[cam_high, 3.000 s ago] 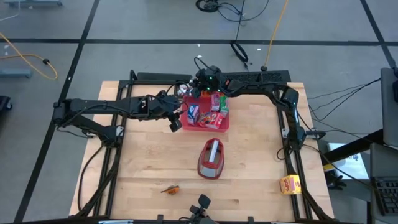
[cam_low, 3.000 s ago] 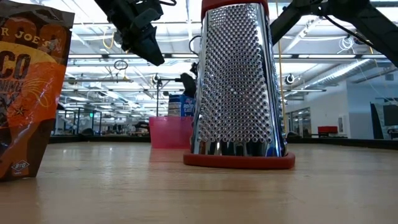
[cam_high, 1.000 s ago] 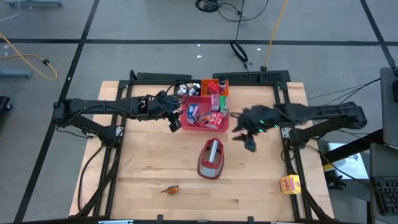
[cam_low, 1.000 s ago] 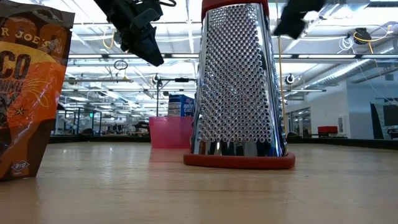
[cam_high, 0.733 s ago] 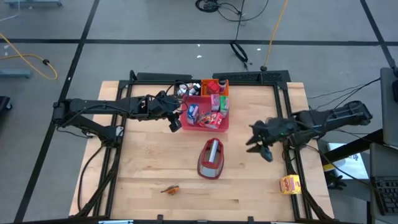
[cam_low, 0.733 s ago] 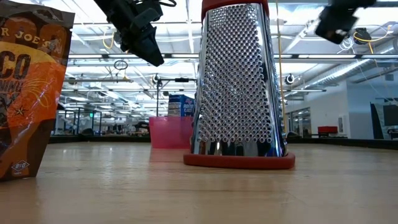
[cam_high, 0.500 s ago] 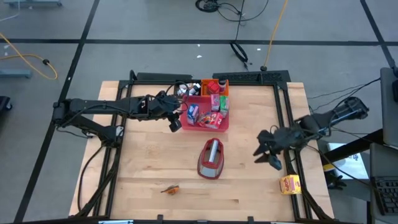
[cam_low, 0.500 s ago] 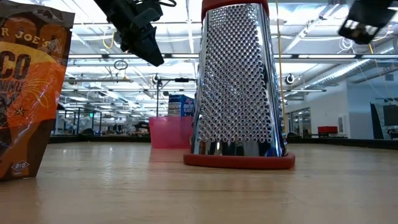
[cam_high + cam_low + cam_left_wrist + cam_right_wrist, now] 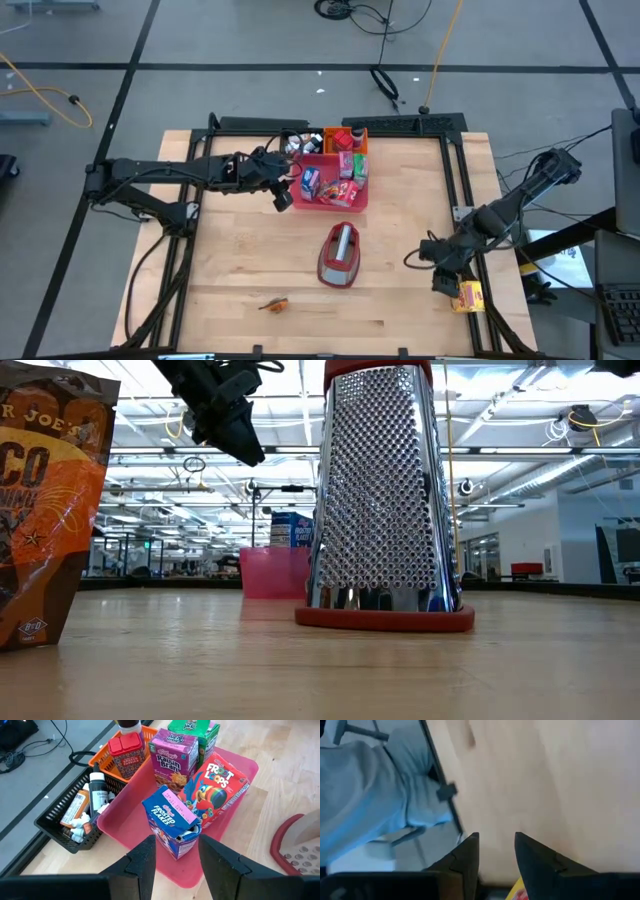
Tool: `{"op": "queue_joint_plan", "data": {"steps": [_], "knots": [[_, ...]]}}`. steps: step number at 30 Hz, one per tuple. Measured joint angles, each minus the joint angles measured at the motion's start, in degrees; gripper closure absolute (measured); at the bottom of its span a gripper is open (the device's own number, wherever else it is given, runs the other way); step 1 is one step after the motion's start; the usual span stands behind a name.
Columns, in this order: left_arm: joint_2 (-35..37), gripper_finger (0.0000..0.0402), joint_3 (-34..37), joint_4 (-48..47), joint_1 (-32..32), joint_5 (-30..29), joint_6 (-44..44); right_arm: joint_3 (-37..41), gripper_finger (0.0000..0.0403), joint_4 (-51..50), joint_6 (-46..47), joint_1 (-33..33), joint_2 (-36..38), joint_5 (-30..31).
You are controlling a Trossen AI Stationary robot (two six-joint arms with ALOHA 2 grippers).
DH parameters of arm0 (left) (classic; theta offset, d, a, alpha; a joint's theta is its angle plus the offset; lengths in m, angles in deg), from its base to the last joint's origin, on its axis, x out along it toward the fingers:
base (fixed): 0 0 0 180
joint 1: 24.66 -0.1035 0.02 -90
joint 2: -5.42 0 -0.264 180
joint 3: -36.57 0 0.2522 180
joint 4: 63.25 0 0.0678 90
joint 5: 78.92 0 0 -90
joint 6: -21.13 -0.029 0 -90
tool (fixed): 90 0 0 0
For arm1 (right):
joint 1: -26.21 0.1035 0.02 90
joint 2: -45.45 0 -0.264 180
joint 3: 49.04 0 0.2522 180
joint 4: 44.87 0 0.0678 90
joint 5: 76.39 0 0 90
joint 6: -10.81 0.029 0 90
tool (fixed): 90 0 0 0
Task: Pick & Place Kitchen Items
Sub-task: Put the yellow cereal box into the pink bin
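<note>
A pink tray (image 9: 358, 203) at the table's far middle holds several cartons: blue (image 9: 172, 820), red (image 9: 215, 790), purple (image 9: 172, 752) and green (image 9: 192, 727). My left gripper (image 9: 282, 197) hangs open over the tray's left edge, above the blue carton, touching nothing; its fingers (image 9: 145, 862) frame that carton in the left wrist view. My right gripper (image 9: 443, 281) is open near the table's right near corner, just left of a yellow carton (image 9: 466, 296), whose edge (image 9: 517, 891) shows beside the fingers. An orange-brown packet (image 9: 275, 302) lies by the near edge.
A steel grater on a red base (image 9: 340, 255) stands upright at the table's middle. An orange basket (image 9: 347, 135) and a black basket (image 9: 65, 825) with small bottles sit behind the tray. Dark frame rails (image 9: 470, 225) run along the table's sides.
My right gripper has swung from beside the tray's right side toward the table's right near corner, rolling as it went, and now hangs next to the yellow carton. The cartons and the grater have stayed put.
</note>
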Motion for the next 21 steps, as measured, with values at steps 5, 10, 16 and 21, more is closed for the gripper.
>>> {"op": "queue_joint_plan", "data": {"steps": [5, 10, 16, 21], "knots": [[0.00, 0.0252, 0.00, 0.02, 0.02, 0.00, 0.97, 0.00, 0.0306, -0.07, 8.77, -0.03, -0.62, -5.68], [0.00, 0.0252, 0.00, 0.08, 0.02, -0.21, 1.01, 0.00, 0.0333, -3.34, 14.95, -0.09, 0.46, -5.41], [0.00, 0.0252, 0.00, 0.13, 0.01, -0.68, 0.99, -0.50, 0.0391, 1.29, 24.12, 1.62, 1.19, -5.28], [0.00, 0.0252, 0.00, 0.17, 0.00, -1.95, 1.01, -3.61, 0.0401, 7.78, 30.01, 6.15, -1.52, -0.67]]}}
